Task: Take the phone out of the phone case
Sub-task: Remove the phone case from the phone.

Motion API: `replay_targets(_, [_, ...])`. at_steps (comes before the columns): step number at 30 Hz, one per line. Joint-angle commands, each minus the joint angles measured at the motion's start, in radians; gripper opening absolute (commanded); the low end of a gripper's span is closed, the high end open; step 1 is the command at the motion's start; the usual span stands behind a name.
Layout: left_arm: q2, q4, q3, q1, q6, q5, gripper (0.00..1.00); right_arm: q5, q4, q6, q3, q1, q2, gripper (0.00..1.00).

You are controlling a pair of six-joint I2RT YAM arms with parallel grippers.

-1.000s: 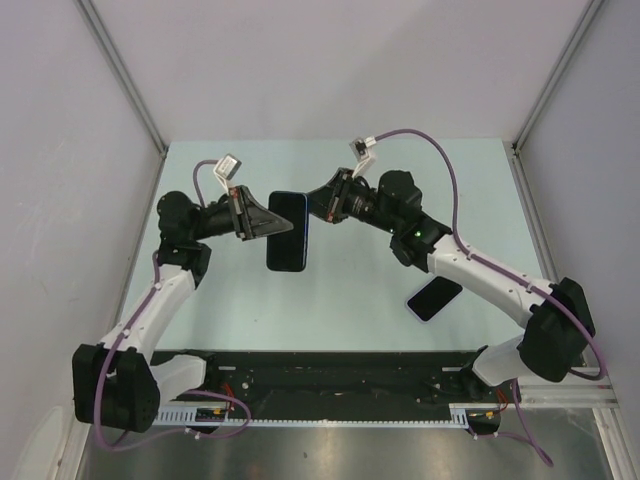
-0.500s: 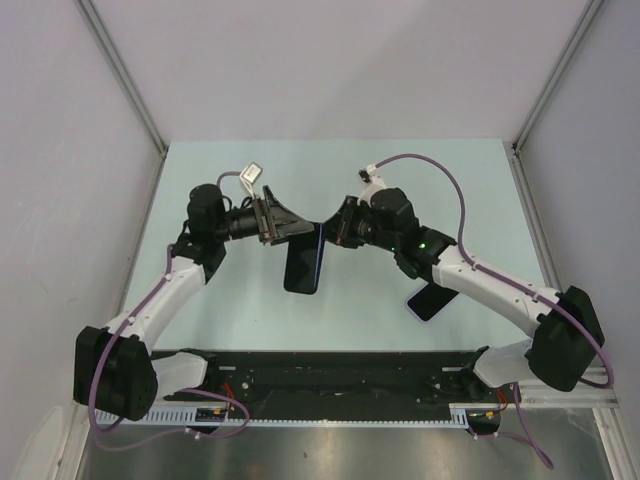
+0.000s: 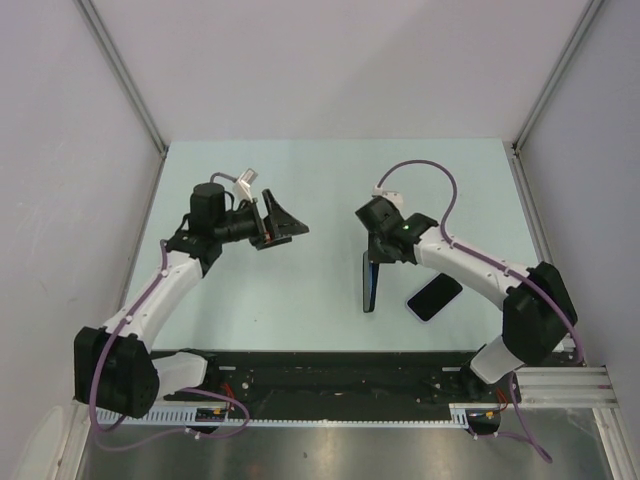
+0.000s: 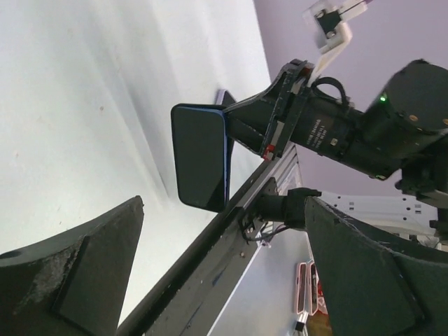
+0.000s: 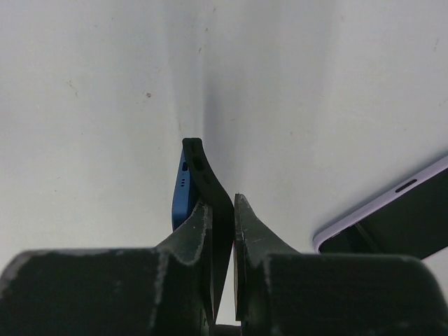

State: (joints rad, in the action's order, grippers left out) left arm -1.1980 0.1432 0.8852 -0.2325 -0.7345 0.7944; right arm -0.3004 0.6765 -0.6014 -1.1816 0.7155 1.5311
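Right end effector (image 3: 374,258): clamped narrow on the phone case (image 3: 370,283), which hangs edge-on.
Left end effector (image 3: 297,234): wide, empty.
Progress: blue phone (image 5: 180,194) apparently not yet out; extraction remains.

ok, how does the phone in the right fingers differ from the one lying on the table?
The held phone hangs on edge, clamped by the right fingers; the table phone lies flat, untouched. The held phone shows a blue edge, the table phone lavender. Both have dark faces.
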Motion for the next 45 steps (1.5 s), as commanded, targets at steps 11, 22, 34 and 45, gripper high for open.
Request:
replay_targets(11, [0.084,0.101,-0.043,0.005,0.093,-0.061,1.00,-0.114,0.077,-0.075,-0.085,0.110,0.201,0.12])
replay_targets(22, [0.106,0.118,-0.071,0.005,0.112,-0.050,1.00,-0.013,0.015,-0.158,0.051,0.147,0.265,0.27])
replay_targets(34, [0.103,0.084,-0.118,-0.004,0.076,-0.057,1.00,0.000,0.009,-0.153,0.120,0.148,0.308,0.23])
replay_targets(45, [0.091,0.024,-0.166,-0.085,0.026,-0.099,1.00,0.018,-0.058,-0.147,0.200,0.137,0.412,0.18])
